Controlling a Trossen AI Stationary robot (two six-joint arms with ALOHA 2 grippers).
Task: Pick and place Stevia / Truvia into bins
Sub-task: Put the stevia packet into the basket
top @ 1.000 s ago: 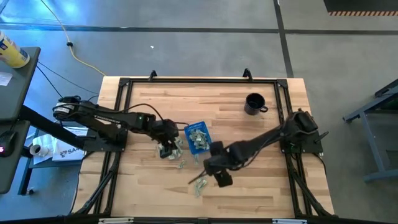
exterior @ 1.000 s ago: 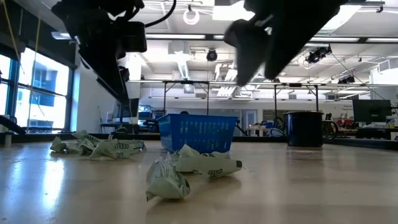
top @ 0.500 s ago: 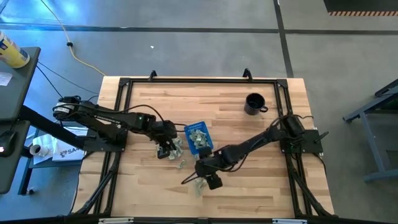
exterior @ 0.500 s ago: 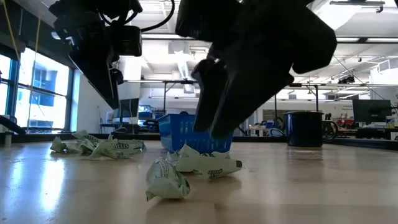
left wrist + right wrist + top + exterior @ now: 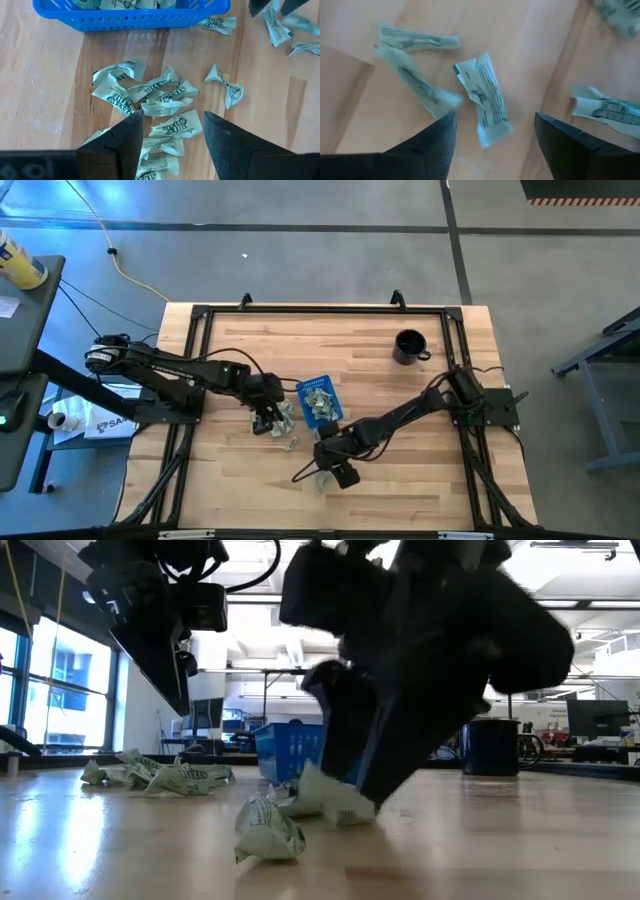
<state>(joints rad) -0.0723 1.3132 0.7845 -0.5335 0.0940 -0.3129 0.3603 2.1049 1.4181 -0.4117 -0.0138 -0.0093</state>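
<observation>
Pale green and white Stevia packets lie crumpled on the wooden table. One pile (image 5: 160,105) is left of the blue tray (image 5: 320,402), and a few (image 5: 320,478) are nearer the near edge. More packets fill the tray. My left gripper (image 5: 172,132) hangs open above the left pile (image 5: 272,423). My right gripper (image 5: 495,135) is open and low over the near packets, with one packet (image 5: 485,100) between its fingers. In the low view my right gripper (image 5: 370,790) reaches down at a packet (image 5: 325,800); whether it touches, I cannot tell.
A black mug (image 5: 408,347) stands toward the far right of the table. A black frame (image 5: 300,310) runs along the table's edges. Bare wood lies on the far side of the tray and toward the near right corner. One loose packet (image 5: 268,830) lies nearest the low camera.
My right gripper has swung toward the table's left and near edge and come down over the loose packets near the tray, staying open. My left gripper has stayed above its pile. The packets have stayed where they were.
</observation>
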